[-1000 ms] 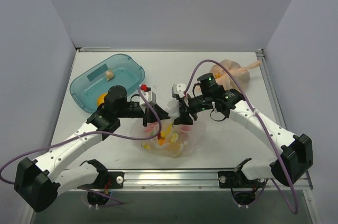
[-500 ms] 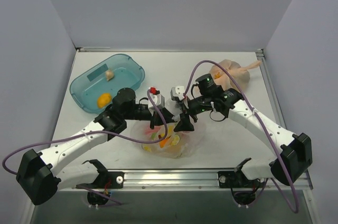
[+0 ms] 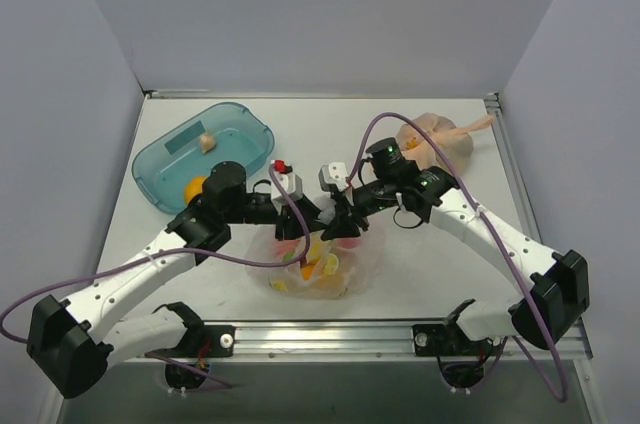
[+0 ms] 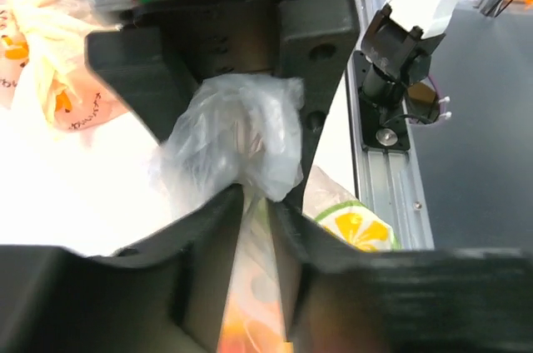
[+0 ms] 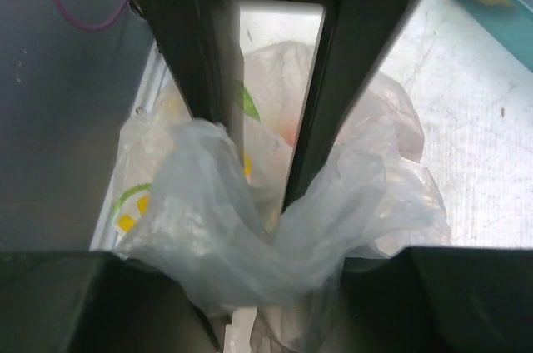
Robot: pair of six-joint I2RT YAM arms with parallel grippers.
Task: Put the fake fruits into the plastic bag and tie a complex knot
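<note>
Nearest the arm bases, the bag [image 3: 345,279] lies on the desk [image 3: 330,134] with several fruits [image 3: 327,264] already inside; yellow, orange and a green-rimmed slice show through. Just beyond, both end effectors meet over its gathered neck [image 4: 237,141]. The right end effector [image 3: 338,229] is closing on the bunched wad. The left end effector [image 4: 256,201] has its fingers a slit apart, with twisted plastic running into the gap; I cannot tell whether it grips. Loading looks mostly done and tying has begun, with nothing visibly tied off. Farther back, one orange fruit [image 3: 194,187] sits in the tray [image 3: 245,116], probably yet to be loaded, with a pale piece [image 3: 208,142] behind it. A peach bag [image 3: 440,136] lies far right.
</note>
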